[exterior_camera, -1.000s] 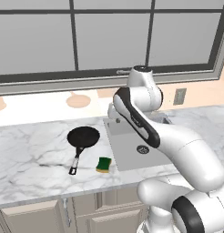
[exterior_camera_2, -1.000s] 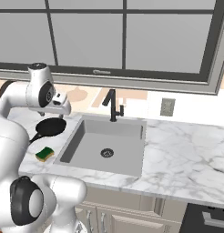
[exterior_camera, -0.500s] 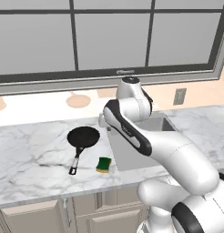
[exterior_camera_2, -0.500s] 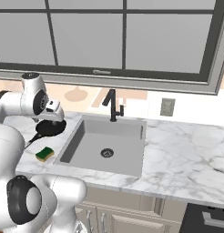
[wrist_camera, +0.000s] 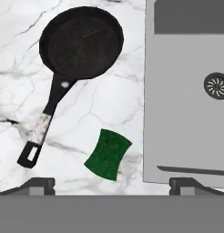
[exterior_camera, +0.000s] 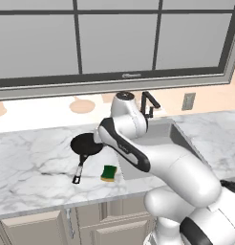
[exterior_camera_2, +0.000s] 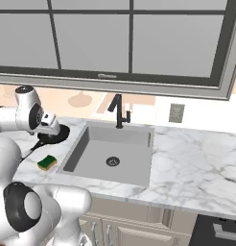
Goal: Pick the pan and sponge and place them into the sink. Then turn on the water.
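Note:
The black pan (wrist_camera: 82,41) lies on the marble counter left of the sink (wrist_camera: 186,113), its long handle (wrist_camera: 43,123) pointing toward the counter's front edge. The green sponge (wrist_camera: 108,154) rests flat between the pan's handle and the sink's rim. My gripper (wrist_camera: 114,184) hovers open above the counter over the pan (exterior_camera_2: 55,135) and sponge (exterior_camera_2: 47,162), with nothing between its fingers. In the left base view the arm hides part of the pan (exterior_camera: 86,144); the sponge (exterior_camera: 109,173) lies in front of it. No water shows at the black faucet (exterior_camera_2: 118,110).
The sink's basin (exterior_camera_2: 110,153) holds just its round drain (wrist_camera: 217,85). A window runs along the wall behind the counter. An outlet (exterior_camera_2: 176,113) sits right of the faucet. Marble counter stretches to the right of the sink (exterior_camera_2: 196,158).
The arm has swung left, from above the sink's near corner to above the pan and sponge. The pan and sponge have not moved. The gripper stays open.

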Controlling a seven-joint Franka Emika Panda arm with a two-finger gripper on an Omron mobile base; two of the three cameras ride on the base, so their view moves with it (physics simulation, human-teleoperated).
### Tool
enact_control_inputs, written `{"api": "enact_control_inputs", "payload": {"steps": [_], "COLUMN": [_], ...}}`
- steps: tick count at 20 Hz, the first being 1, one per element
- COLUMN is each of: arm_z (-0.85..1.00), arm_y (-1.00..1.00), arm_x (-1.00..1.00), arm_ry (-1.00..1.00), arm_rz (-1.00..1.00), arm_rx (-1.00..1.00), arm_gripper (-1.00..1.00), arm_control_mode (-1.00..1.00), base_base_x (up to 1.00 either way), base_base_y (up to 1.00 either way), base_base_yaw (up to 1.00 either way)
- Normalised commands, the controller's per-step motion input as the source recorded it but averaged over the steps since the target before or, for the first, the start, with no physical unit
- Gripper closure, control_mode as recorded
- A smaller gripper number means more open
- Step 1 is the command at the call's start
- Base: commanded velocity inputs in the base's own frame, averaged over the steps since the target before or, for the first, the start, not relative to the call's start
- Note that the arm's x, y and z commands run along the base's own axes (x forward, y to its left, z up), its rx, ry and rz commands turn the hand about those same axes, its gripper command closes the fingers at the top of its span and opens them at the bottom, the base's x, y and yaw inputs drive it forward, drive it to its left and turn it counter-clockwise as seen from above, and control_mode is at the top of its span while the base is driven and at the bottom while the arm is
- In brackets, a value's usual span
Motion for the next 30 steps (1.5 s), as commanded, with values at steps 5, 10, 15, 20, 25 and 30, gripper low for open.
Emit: {"api": "enact_control_inputs", "payload": {"steps": [5, 10, 15, 20, 25, 30], "arm_z": [-0.24, -0.25, -0.23, -0.25, -0.27, -0.25], "arm_y": [0.28, 0.29, 0.28, 0.27, 0.23, 0.15], "arm_x": [0.08, 0.05, 0.03, 0.09, 0.21, 0.33], "arm_ry": [0.0, 0.0, 0.0, 0.0, 0.0, 0.0], "arm_rz": [0.0, 0.0, 0.0, 0.0, 0.0, -0.01], "arm_rx": [0.0, 0.0, 0.0, 0.0, 0.0, 0.0], "arm_gripper": [-1.0, -1.0, -1.0, -1.0, -1.0, -1.0], "arm_control_mode": [-1.0, -1.0, -1.0, -1.0, -1.0, -1.0], "base_base_x": [0.0, 0.0, 0.0, 0.0, 0.0, 0.0], "base_base_y": [0.0, 0.0, 0.0, 0.0, 0.0, 0.0], "base_base_yaw": [0.0, 0.0, 0.0, 0.0, 0.0, 0.0]}}
